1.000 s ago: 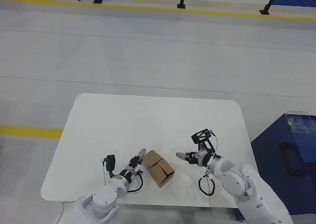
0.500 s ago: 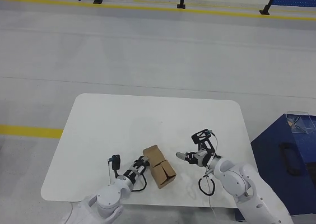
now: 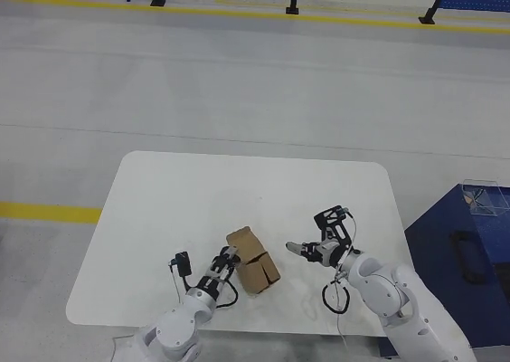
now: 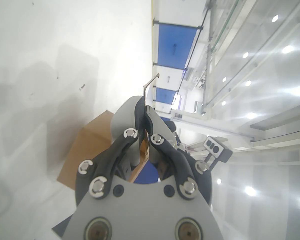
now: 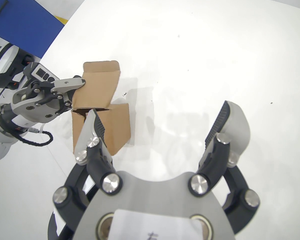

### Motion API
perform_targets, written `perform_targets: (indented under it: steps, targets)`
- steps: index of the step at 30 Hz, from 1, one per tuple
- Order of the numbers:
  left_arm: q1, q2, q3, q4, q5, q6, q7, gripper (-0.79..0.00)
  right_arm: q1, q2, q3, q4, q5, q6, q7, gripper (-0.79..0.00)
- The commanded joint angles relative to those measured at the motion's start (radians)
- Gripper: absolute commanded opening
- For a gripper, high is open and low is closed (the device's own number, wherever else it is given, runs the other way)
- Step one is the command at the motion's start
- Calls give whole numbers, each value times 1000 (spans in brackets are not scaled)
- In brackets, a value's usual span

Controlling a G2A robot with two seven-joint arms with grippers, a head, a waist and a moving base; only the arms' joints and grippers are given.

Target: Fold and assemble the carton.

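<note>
A small brown carton (image 3: pixel 253 262) stands near the front edge of the white table (image 3: pixel 237 190), partly folded, with one flap raised. My left gripper (image 3: pixel 225 265) is at the carton's left side, shut on a thin cardboard wall of it (image 4: pixel 90 146). From the right wrist view the left gripper (image 5: pixel 73 87) clamps the carton (image 5: pixel 100 93) at its edge, one finger (image 5: pixel 70 82) lying along the outside. My right gripper (image 5: pixel 160 112) is open a short way to the carton's right, level with it (image 3: pixel 314 246), holding nothing.
A blue cabinet (image 3: pixel 481 262) stands off the table's right side, with a clear tray (image 3: pixel 483 195) on top. The far half of the table is bare white surface. A yellow floor line (image 3: pixel 29 211) runs to the left.
My left gripper moved right and took hold of the carton's side; the carton shifted slightly and one flap now stands up. The right gripper barely moved.
</note>
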Motion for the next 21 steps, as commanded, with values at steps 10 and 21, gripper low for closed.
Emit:
perform_targets:
  steps: [10, 21]
  targets:
    - [66, -39, -1, -2, -64, -160, 170, -785, 6, -4, 7, 3, 20, 15, 9, 0]
    - [108, -55, -29, -64, -114, -191, 259, -785, 4, -6, 33, 16, 46, 37, -19, 0]
